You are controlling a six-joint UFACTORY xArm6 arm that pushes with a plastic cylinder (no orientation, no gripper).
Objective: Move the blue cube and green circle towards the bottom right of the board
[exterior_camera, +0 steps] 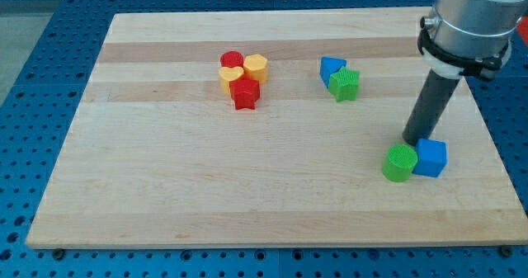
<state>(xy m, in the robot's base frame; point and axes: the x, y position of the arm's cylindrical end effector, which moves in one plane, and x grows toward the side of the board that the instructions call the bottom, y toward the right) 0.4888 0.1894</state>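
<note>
The blue cube (431, 157) sits on the wooden board (206, 187) at the view's right, below the middle. The green circle (400, 162) touches its left side. My tip (412, 141) is low over the table, just behind the two blocks, near the seam where they meet. The dark rod rises from there up and to the right to the arm's grey body (472, 14).
A blue triangle (332, 67) and a green star (345, 84) sit together at the view's upper middle right. A cluster of red circle (232, 59), yellow hexagon (256, 66), yellow block (229, 77) and red star (245, 93) lies upper middle.
</note>
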